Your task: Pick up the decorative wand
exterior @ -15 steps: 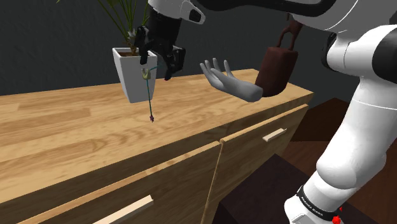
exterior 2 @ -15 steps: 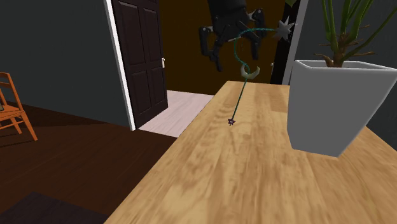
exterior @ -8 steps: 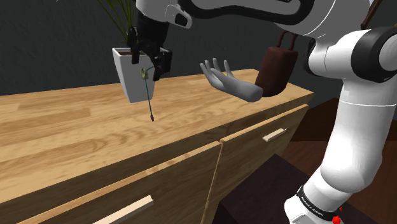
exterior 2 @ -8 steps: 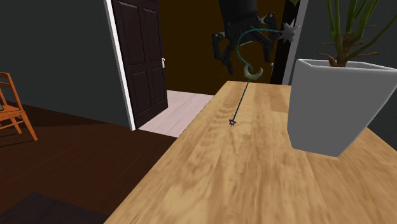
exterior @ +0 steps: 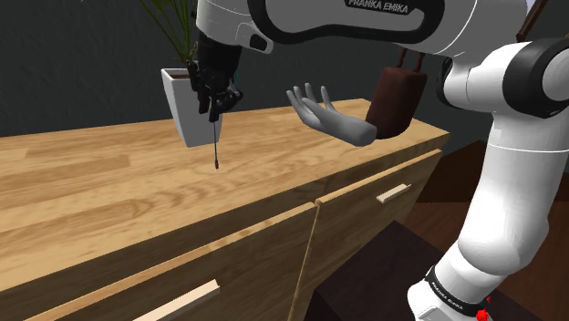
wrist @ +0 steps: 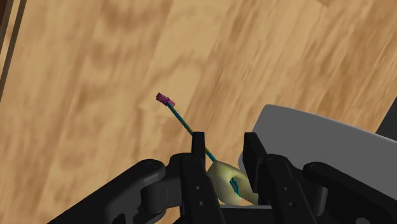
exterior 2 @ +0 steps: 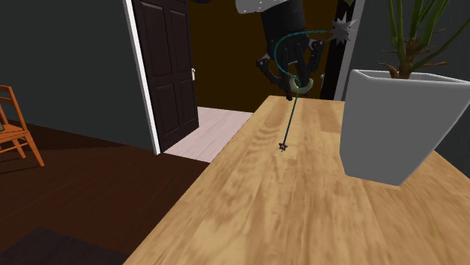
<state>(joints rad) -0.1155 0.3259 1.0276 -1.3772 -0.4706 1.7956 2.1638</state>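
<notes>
The decorative wand (exterior: 215, 141) has a thin teal shaft, a pale crescent, a teal loop and a grey spiked star (exterior 2: 346, 28). It stands nearly upright, its purple tip at the wooden sideboard top (exterior: 91, 182). My black gripper (exterior: 215, 105) comes down from above and is shut on the wand at the crescent. In the wrist view the two fingers (wrist: 198, 153) clasp the crescent, and the shaft of the wand (wrist: 184, 121) runs out past them to the purple tip. In the second exterior view the gripper (exterior 2: 295, 86) holds the wand (exterior 2: 290, 120) beside the planter.
A white planter (exterior: 187, 114) with a green plant stands right behind the wand, close to the fingers. A grey hand sculpture (exterior: 333, 117) and a brown bag-like object (exterior: 397, 96) sit further along the sideboard. Beyond the top's edge are a dark door (exterior 2: 169, 68) and an orange chair (exterior 2: 11, 124).
The gripper dropped onto the wand's crescent and its fingers went from open to shut on it. The wand's tip shifted slightly toward the planter.
</notes>
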